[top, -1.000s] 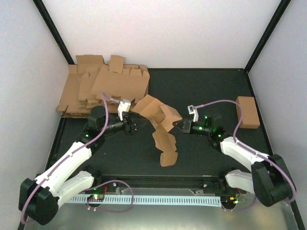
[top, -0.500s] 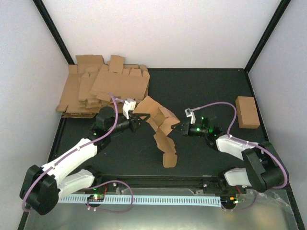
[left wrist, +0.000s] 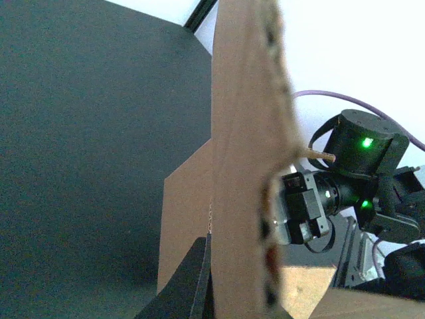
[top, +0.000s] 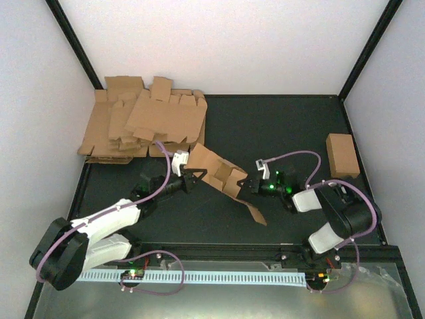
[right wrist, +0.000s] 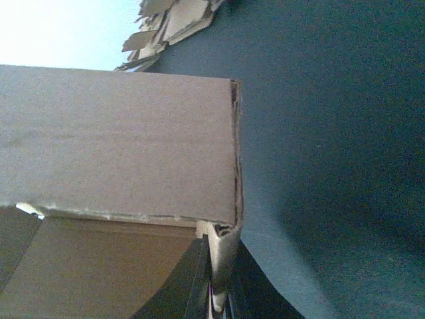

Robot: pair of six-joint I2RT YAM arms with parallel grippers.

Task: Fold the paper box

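The paper box [top: 216, 171], a brown cardboard blank with loose flaps, is held above the dark table between both grippers. My left gripper [top: 191, 179] is shut on its left edge; in the left wrist view the panel [left wrist: 246, 166] stands upright against the dark finger [left wrist: 198, 282]. My right gripper [top: 244, 187] is shut on the right side of the paper box. In the right wrist view its fingers [right wrist: 199, 282] pinch a folded edge under a flat panel [right wrist: 119, 146]. One flap [top: 256, 213] trails down to the mat.
A thick heap of flat brown blanks [top: 146, 123] lies at the back left and also shows as the heap [right wrist: 172, 20] in the right wrist view. A smooth cardboard brick [top: 342, 155] sits at the far right. Black frame posts stand at the back corners.
The left gripper closed on the box's left edge. Both arms drew nearer and lower, and the long hanging flap now trails to the front right.
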